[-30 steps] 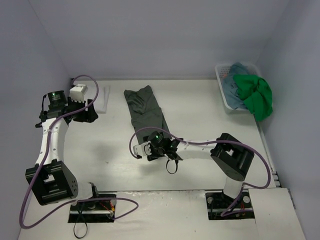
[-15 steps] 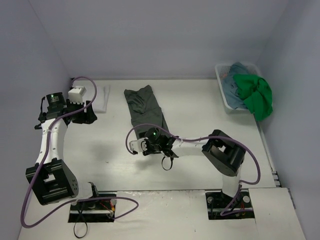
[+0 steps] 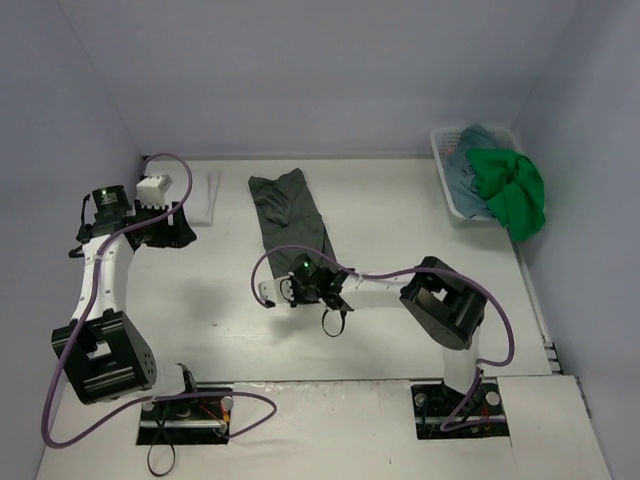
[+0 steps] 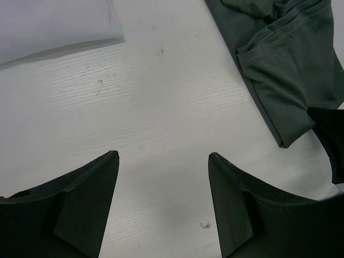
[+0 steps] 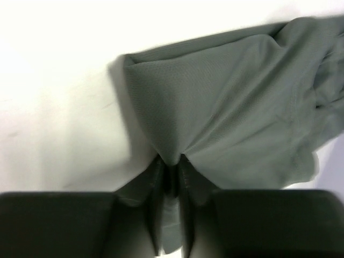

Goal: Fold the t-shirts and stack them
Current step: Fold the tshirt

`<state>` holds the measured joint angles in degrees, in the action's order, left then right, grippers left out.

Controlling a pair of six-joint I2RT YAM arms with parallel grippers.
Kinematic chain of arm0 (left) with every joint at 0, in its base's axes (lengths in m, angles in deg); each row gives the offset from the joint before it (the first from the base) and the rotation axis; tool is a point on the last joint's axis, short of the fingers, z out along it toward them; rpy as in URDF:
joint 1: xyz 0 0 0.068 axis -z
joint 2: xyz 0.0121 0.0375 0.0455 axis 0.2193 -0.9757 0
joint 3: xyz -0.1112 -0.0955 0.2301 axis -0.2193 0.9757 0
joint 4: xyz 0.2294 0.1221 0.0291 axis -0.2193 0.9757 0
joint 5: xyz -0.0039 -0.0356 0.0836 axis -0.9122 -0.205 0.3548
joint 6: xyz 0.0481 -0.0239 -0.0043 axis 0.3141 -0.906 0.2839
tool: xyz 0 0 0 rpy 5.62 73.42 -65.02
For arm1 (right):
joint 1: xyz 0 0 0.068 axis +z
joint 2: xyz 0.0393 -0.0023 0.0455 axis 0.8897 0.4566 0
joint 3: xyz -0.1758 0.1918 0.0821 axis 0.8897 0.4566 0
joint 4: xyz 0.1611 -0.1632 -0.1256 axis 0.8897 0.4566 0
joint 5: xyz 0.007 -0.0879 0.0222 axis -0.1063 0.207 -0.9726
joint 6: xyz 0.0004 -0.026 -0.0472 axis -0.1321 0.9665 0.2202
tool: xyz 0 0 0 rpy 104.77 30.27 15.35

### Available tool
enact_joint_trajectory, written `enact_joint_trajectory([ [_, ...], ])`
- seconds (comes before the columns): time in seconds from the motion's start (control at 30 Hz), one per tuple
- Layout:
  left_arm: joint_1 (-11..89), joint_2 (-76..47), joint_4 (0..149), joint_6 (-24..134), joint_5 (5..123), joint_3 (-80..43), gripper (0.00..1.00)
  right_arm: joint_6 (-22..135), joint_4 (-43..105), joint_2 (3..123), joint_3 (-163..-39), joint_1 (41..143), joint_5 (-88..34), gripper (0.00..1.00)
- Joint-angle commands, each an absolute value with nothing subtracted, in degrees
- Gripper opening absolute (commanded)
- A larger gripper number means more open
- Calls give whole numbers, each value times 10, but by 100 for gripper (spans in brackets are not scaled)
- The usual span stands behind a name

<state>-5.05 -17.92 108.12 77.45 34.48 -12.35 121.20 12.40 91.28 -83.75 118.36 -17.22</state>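
Observation:
A dark grey-green t-shirt [image 3: 290, 215] lies as a long folded strip in the middle of the table, also visible as the dark grey-green t-shirt [image 5: 236, 102]. My right gripper [image 3: 312, 272] is down at its near end. There, in the right wrist view, my right gripper [image 5: 171, 166] is shut, with a ridge of the cloth pinched between its fingers. A folded white t-shirt [image 3: 205, 195] lies at the far left. My left gripper [image 3: 178, 226] hovers beside it. The left wrist view shows my left gripper [image 4: 161, 156] open over bare table, with the white t-shirt [image 4: 54, 27] and the dark t-shirt [image 4: 285, 70] ahead.
A white mesh basket [image 3: 445, 150] stands at the far right corner. It holds a teal-blue t-shirt [image 3: 468, 165], and a bright green t-shirt [image 3: 515, 190] hangs over its side. Walls close in the table on the left, back and right.
My right gripper has slid left to the dark shirt's near end and closed on the cloth. The left arm has barely moved and its gripper stays open.

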Motion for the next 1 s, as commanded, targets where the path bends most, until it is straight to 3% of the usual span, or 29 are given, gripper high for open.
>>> enact_joint_trajectory([
  [0.0, -55, -178, 1054, 769, 311, -135, 62, 1168, 236, 871, -840, 1186, -219, 8],
  [0.07, -54, -183, 1054, 767, 300, -135, 62, 1159, 255, 833, -834, 1189, -227, 0],
  [0.33, -22, -243, 1059, 771, 288, -163, 62, 1117, 359, 749, -845, 1215, -240, 0],
  [0.77, 121, -376, 1003, 744, 297, -257, 61, 1075, 483, 655, -857, 1267, -247, 0],
  [0.87, 174, -422, 976, 733, 294, -290, 47, 1071, 492, 650, -859, 1270, -245, 0],
  [0.9, 183, -436, 967, 731, 293, -310, 24, 1071, 493, 650, -860, 1270, -243, 0],
  [0.97, 208, -481, 961, 718, 292, -332, 5, 1071, 493, 650, -860, 1270, -237, 0],
])
